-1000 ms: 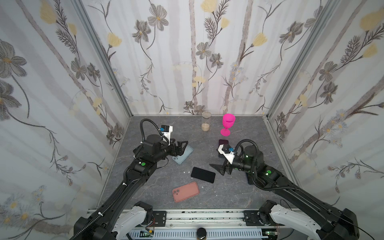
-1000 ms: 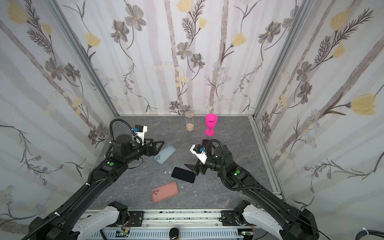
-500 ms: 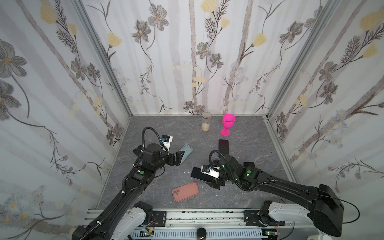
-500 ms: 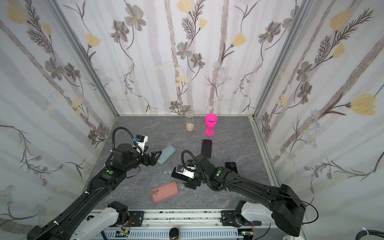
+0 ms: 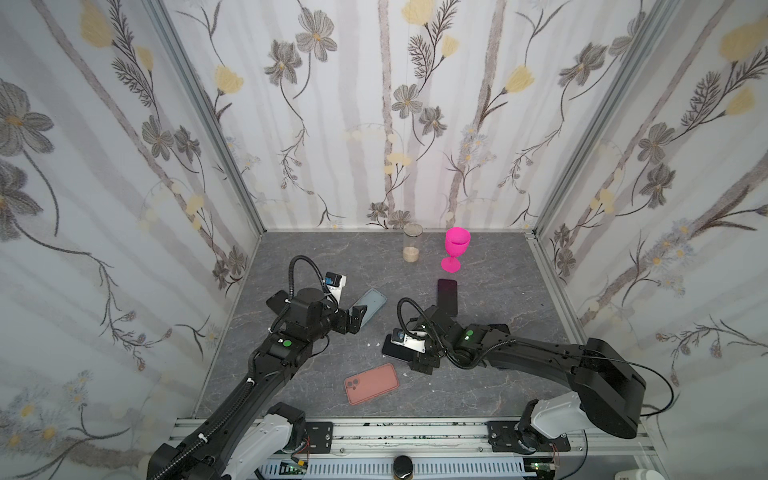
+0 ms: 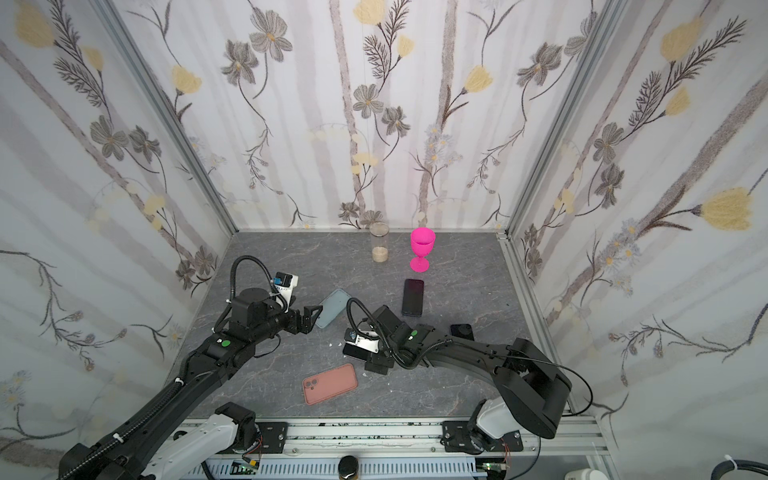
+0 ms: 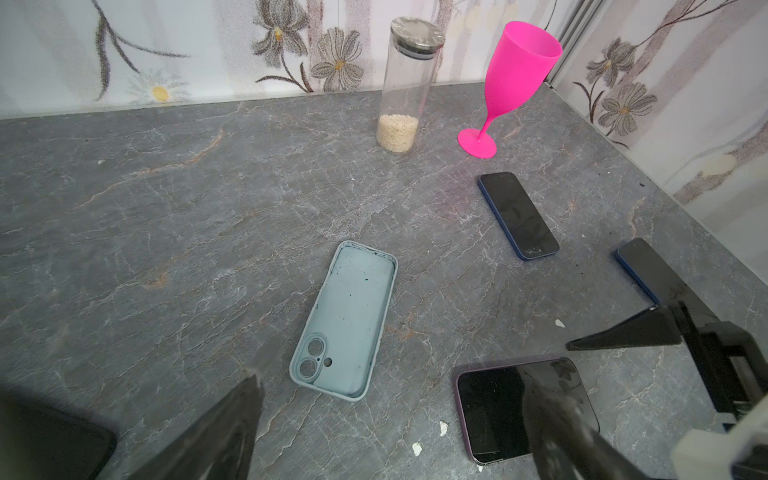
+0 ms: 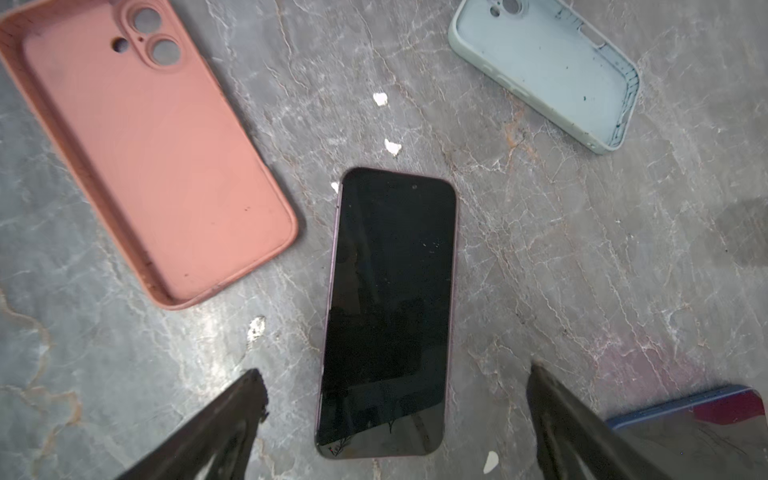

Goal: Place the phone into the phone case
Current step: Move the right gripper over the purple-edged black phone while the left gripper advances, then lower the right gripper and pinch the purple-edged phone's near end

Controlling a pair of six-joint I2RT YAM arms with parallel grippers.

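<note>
A glossy black glass face is shown by the phone (image 8: pixel 386 311), matt rubbery skins by the salmon case (image 8: pixel 153 166) and pale blue case (image 8: pixel 548 70) beside it, all laid on a veined, stone-look table (image 8: pixel 582 270).

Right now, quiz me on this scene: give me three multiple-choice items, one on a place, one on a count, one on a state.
1. Where does the pink goblet stand?
A) beside the jar, near the back wall
B) inside a case
C) on a phone

2. How many empty phone cases are in view?
A) one
B) two
C) four

3. The right fingers are:
A) shut on the goblet
B) shut on a case
C) open, astride the purple-edged phone

Key:
1 A: goblet and jar stand side by side at the back.
2 B: the salmon case and the light blue case both lie empty.
3 C: a gap shows on each side of the phone.
</note>
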